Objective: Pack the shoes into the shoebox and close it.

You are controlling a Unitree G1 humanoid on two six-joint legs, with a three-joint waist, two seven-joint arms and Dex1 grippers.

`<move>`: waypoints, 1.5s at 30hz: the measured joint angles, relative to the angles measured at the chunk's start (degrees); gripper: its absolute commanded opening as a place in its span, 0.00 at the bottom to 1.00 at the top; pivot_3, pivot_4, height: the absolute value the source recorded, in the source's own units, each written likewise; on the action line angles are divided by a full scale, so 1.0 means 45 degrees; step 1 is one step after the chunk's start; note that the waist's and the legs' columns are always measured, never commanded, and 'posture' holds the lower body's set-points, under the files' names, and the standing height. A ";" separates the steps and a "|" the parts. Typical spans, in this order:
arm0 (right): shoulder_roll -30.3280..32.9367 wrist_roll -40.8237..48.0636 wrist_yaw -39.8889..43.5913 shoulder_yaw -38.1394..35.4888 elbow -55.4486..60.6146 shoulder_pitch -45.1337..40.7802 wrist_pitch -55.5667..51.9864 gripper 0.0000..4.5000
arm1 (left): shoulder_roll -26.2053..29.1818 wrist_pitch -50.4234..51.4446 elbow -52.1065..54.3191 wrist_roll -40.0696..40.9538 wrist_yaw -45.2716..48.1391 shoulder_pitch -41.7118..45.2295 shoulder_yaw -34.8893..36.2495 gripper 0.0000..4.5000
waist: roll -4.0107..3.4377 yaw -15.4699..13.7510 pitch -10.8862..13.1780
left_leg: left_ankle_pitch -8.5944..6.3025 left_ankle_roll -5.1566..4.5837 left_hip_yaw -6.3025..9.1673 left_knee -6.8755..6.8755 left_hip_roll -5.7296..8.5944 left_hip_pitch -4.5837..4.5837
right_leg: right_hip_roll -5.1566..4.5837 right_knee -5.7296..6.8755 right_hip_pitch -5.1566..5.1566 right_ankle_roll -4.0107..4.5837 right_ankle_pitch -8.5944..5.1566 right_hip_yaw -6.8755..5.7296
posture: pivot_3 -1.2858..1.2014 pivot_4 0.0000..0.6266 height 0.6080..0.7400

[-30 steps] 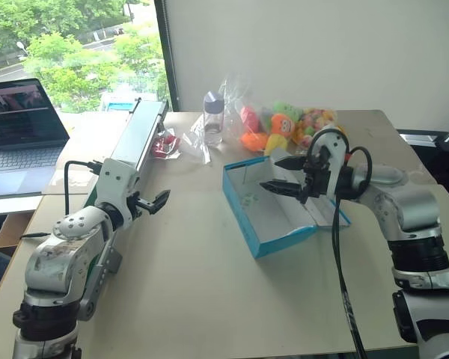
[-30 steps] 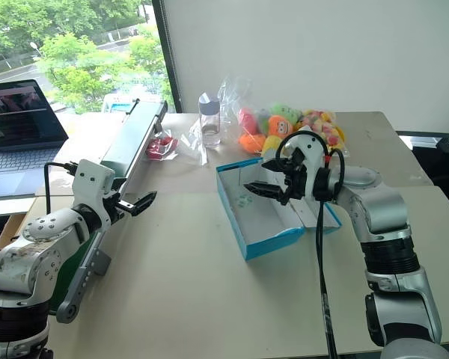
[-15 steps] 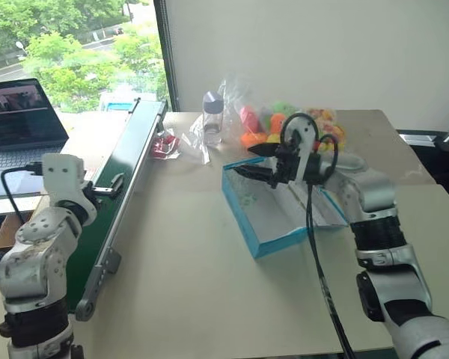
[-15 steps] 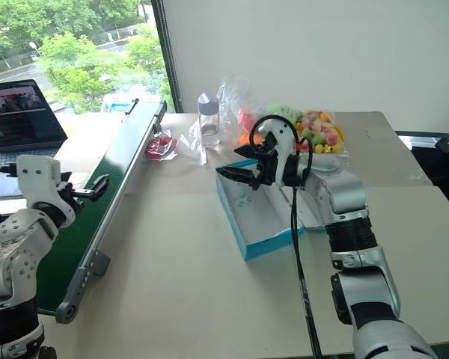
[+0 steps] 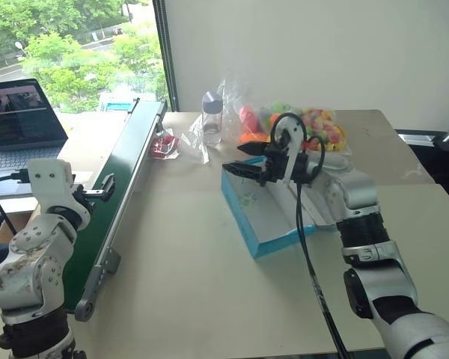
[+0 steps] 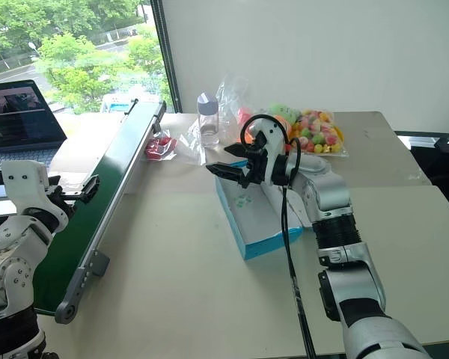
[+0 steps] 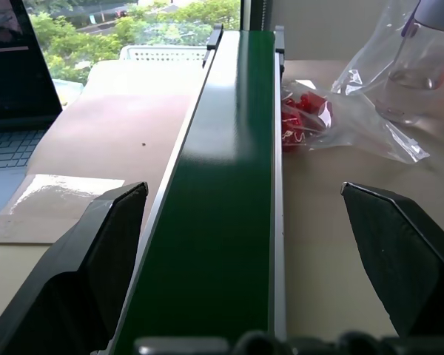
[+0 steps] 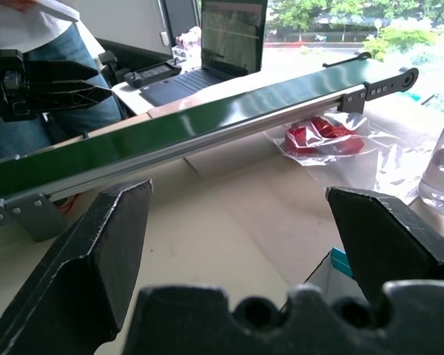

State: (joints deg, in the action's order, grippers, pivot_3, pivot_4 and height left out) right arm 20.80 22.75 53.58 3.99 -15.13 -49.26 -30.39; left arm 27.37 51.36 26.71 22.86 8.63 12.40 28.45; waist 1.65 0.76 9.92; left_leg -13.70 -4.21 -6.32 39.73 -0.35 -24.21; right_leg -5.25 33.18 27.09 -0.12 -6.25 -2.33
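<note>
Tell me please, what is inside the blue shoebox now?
The shoebox stands open; its white floor shows a small greenish mark, no shoes. The open right claw and its arm hang over the far end and cover part of the inside.

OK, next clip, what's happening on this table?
Nothing is held yet. The blue shoebox lies open on the table, with only white lining visible inside. The right pincer hangs open above the box's far corner. The left pincer is open too, out by the green conveyor belt. A bag of plush toys and a water bottle stand behind.
</note>
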 measured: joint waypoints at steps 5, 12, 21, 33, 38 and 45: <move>0.0002 0.0017 0.0039 -0.0035 0.0009 0.0026 -0.0004 0.99 | -0.0214 -0.0013 -0.0060 0.0101 -0.0084 0.0146 0.0007 1.00 | 0.0000 -0.0009 0.0000 | 0.0000 0.0000 0.0000 0.0001 0.0001 -0.0001 | -0.0002 0.0000 -0.0001 -0.0001 0.0001 -0.0001 | 0.52 0.24 1.00; 0.0172 0.0011 0.0014 -0.0094 0.0031 0.0204 -0.0003 0.99 | -0.0220 -0.0020 -0.0240 0.0206 -0.0098 0.0436 -0.0071 1.00 | 0.0000 -0.0004 0.0000 | 0.0000 0.0000 -0.0001 0.0000 0.0001 -0.0001 | 0.0001 0.0000 0.0000 -0.0001 0.0001 0.0000 | 0.52 0.24 1.00; 0.0176 -0.0150 -0.0364 -0.0123 0.0031 0.0210 0.0125 0.99 | -0.0124 -0.0020 -0.0372 0.0161 -0.0051 0.0596 -0.0565 1.00 | 0.0000 -0.0002 0.0000 | 0.0001 0.0001 -0.0002 0.0000 0.0000 0.0000 | 0.0002 0.0000 0.0000 -0.0001 0.0001 0.0001 | 0.52 0.24 1.00; 0.0265 0.0020 -0.0366 -0.0182 0.0554 0.0386 -0.0095 0.99 | -0.0033 -0.0339 -0.1002 -0.0164 -0.0114 0.0831 -0.0816 1.00 | 0.0000 -0.0004 0.0000 | 0.0001 0.0000 -0.0002 0.0000 0.0000 -0.0001 | 0.0000 0.0000 0.0000 0.0000 0.0001 0.0001 | 0.52 0.24 1.00; 0.0365 0.0118 -0.0405 -0.0182 0.0890 0.0584 -0.0436 0.99 | -0.0521 -0.0533 -0.1099 -0.0282 -0.0352 0.0935 -0.1183 1.00 | 0.0000 -0.0023 0.0000 | 0.0001 0.0000 -0.0001 0.0001 0.0002 -0.0002 | -0.0003 0.0000 0.0000 0.0000 0.0001 0.0001 | 0.52 0.24 1.00; 0.0512 0.0174 -0.0435 -0.0180 0.1390 0.0701 -0.0623 0.99 | -0.1445 -0.0564 -0.1101 -0.0357 -0.1057 0.1569 -0.1600 1.00 | 0.0003 -0.0020 -0.0002 | 0.0001 -0.0002 -0.0001 0.0001 0.0001 -0.0003 | 0.0000 -0.0001 -0.0001 -0.0001 0.0003 0.0000 | 0.52 0.24 1.00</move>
State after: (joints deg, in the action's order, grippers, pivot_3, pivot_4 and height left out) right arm 23.11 23.53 51.63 3.18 -8.87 -46.11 -33.19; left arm 20.86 48.82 21.76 21.26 3.87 19.46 21.25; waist 1.66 0.67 9.91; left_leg -13.70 -4.22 -6.32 39.73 -0.35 -24.22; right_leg -5.25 33.18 27.08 -0.13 -6.24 -2.33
